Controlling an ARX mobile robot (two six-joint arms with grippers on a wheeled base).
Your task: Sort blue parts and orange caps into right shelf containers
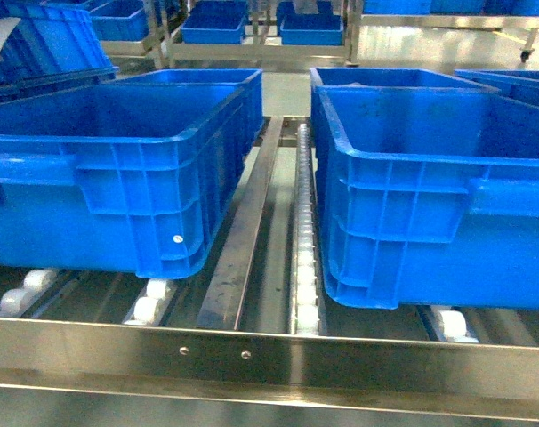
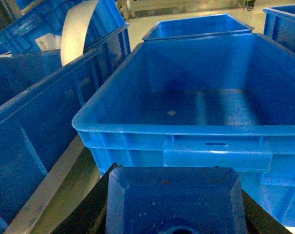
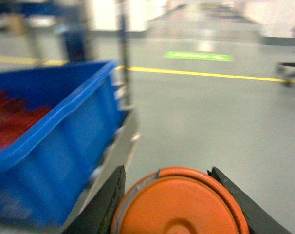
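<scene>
Steel roller shelf (image 1: 252,360), grey factory floor (image 3: 211,112).
Left gripper (image 2: 174,214) clamps blue part (image 2: 174,200); right gripper (image 3: 179,204) clamps orange cap (image 3: 179,207), end-on.

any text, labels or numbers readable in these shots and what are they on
None can be read in any view.
Orange cap in the right gripper: only its plain top shows, no print visible.
Blue part in the left gripper: no marking.
Blue bins on the shelf: no labels visible; a small pale speck in one bin is too small to read.
Green floor marking: blurred, no letters discernible.
</scene>
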